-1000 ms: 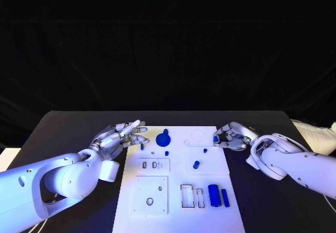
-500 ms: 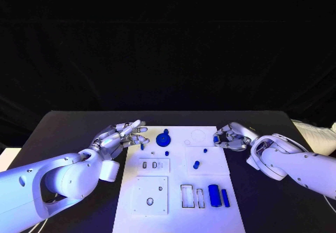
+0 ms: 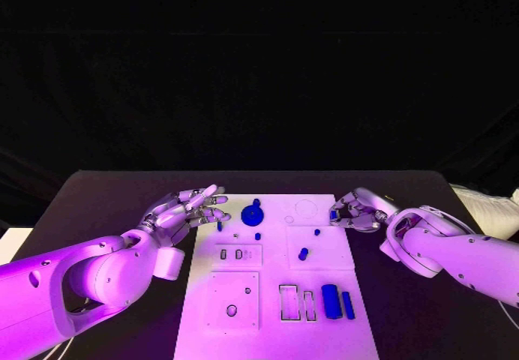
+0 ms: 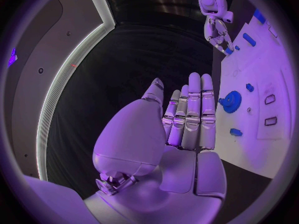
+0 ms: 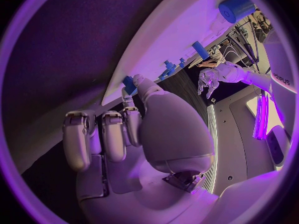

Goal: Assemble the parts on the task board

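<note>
Over the last second I see almost nothing move: my right hand (image 3: 357, 209) still sits at the far right edge of the flat white task board (image 3: 276, 322), fingers curled around a small blue part (image 3: 333, 215), so I judge the pick settled but no placing begun. My left hand (image 3: 186, 211) stays open just off the board's left edge, smooth silver fingers spread and holding nothing. Just beyond its fingertips lies a toothed blue gear (image 3: 252, 216); rounded blue pegs (image 3: 331, 301) lie beside rectangular slots, well apart from both hands.
</note>
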{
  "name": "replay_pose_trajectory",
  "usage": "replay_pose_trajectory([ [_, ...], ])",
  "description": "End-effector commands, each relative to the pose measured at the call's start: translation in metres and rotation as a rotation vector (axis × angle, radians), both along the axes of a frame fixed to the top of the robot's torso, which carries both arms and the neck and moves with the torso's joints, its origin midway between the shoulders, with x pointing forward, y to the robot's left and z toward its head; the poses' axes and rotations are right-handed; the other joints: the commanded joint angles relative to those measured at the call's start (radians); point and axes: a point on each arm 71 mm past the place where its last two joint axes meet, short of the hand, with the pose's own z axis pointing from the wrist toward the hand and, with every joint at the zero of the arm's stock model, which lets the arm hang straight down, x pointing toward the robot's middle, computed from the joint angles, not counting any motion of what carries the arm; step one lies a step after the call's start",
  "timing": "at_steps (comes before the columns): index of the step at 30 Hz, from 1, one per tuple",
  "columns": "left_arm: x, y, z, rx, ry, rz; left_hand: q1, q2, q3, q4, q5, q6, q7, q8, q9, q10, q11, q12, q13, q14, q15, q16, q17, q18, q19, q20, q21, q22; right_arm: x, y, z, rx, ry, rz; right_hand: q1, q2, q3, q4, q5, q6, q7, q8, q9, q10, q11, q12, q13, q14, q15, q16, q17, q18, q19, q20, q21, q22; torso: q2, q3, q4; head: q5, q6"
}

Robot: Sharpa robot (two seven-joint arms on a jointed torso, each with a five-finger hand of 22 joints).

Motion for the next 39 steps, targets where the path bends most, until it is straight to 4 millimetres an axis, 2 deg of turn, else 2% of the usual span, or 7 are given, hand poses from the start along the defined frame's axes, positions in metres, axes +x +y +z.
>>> replay_pose_trajectory([
  [1, 0.000, -0.001, 0.001, -0.007, -0.005, -0.005, 0.003, 0.002, 0.001, -0.006, 0.002, -0.004, 0.001, -0.003, 0.001, -0.002, -0.002, -0.002, 0.001, -0.007, 0.003, -0.003, 0.001, 0.002, -0.005, -0.001, -0.004, -0.001, 0.000, 0.001, 0.001, -0.001, -0.025, 0.000, 0.009, 0.024, 0.008, -0.007, -0.011, 0.026, -0.012, 0.016, 0.016, 0.010, -0.011, 0.005, 0.115, 0.092, -0.009, 0.007, 0.203, -0.011, 0.037, -0.011, 0.005, 0.147, 0.000, 0.0000, 0.0004, 0.000, -0.001],
  [10, 0.000, 0.000, 0.001, -0.006, -0.004, -0.003, 0.003, 0.002, 0.001, -0.006, 0.002, -0.004, 0.001, -0.003, 0.001, -0.002, -0.002, -0.002, 0.001, -0.007, 0.003, -0.003, 0.001, 0.002, -0.005, -0.001, -0.004, -0.001, 0.000, 0.007, 0.007, 0.020, -0.048, -0.012, 0.004, 0.029, 0.011, -0.011, -0.014, 0.040, -0.021, 0.023, 0.022, 0.013, -0.019, 0.008, 0.118, 0.093, -0.016, 0.008, 0.206, -0.011, 0.038, -0.019, 0.006, 0.150, -0.002, -0.0008, -0.0001, 0.002, 0.001],
  [16, 0.001, 0.001, 0.001, -0.004, -0.004, 0.001, 0.003, 0.002, 0.001, -0.006, 0.002, -0.004, 0.001, -0.003, 0.001, -0.002, -0.002, -0.002, 0.001, -0.007, 0.003, -0.003, 0.001, 0.002, -0.005, -0.001, -0.004, -0.001, -0.002, 0.022, 0.021, 0.056, -0.037, -0.002, -0.004, 0.027, 0.009, -0.009, -0.015, 0.037, -0.021, 0.021, 0.022, 0.013, -0.019, 0.006, 0.117, 0.093, -0.017, 0.007, 0.204, -0.011, 0.038, -0.022, 0.006, 0.149, -0.003, -0.0023, 0.0013, 0.005, 0.003],
  [22, 0.003, 0.003, 0.000, -0.002, -0.007, 0.009, 0.003, 0.003, 0.001, -0.006, 0.002, -0.004, 0.001, -0.003, 0.001, -0.001, -0.002, -0.002, 0.001, -0.007, 0.003, -0.003, 0.002, 0.002, -0.006, -0.001, -0.004, -0.001, -0.012, 0.059, 0.030, 0.096, -0.012, 0.062, -0.007, 0.027, 0.009, -0.008, -0.015, 0.034, -0.020, 0.019, 0.022, 0.012, -0.019, 0.005, 0.116, 0.092, -0.018, 0.006, 0.203, -0.011, 0.037, -0.023, 0.006, 0.148, -0.008, -0.0049, 0.0062, 0.012, 0.000],
  [31, 0.008, 0.007, -0.002, 0.003, -0.011, 0.024, 0.003, 0.003, 0.001, -0.007, 0.002, -0.004, 0.001, -0.003, 0.001, -0.001, -0.002, -0.002, 0.001, -0.007, 0.003, -0.003, 0.002, 0.002, -0.006, -0.001, -0.004, -0.001, -0.029, 0.128, 0.034, 0.094, 0.002, 0.190, -0.011, 0.030, 0.011, -0.009, -0.013, 0.023, -0.017, 0.013, 0.021, 0.010, -0.018, 0.001, 0.114, 0.092, -0.017, 0.004, 0.199, -0.011, 0.037, -0.024, 0.005, 0.147, -0.017, -0.0074, 0.0166, 0.028, -0.019],
  [35, 0.009, 0.008, -0.002, 0.005, -0.013, 0.029, 0.003, 0.003, 0.001, -0.007, 0.002, -0.004, 0.001, -0.003, 0.001, -0.001, -0.002, -0.002, 0.001, -0.007, 0.003, -0.003, 0.002, 0.002, -0.006, -0.001, -0.004, -0.001, -0.033, 0.150, 0.029, 0.058, -0.004, 0.226, -0.010, 0.030, 0.012, -0.010, -0.012, 0.023, -0.017, 0.012, 0.021, 0.010, -0.018, 0.001, 0.114, 0.092, -0.017, 0.004, 0.199, -0.011, 0.036, -0.024, 0.005, 0.147, -0.019, -0.0096, 0.0170, 0.036, -0.024],
  [39, 0.010, 0.009, -0.003, 0.006, -0.014, 0.032, 0.003, 0.003, 0.001, -0.007, 0.002, -0.004, 0.001, -0.003, 0.001, -0.001, -0.002, -0.002, 0.001, -0.007, 0.003, -0.003, 0.002, 0.002, -0.006, -0.001, -0.004, -0.001, -0.036, 0.166, 0.022, 0.023, 0.002, 0.247, -0.010, 0.030, 0.012, -0.011, -0.011, 0.022, -0.017, 0.011, 0.021, 0.010, -0.017, 0.000, 0.113, 0.091, -0.017, 0.003, 0.197, -0.010, 0.036, -0.024, 0.004, 0.145, -0.019, -0.0095, 0.0163, 0.046, -0.028],
])
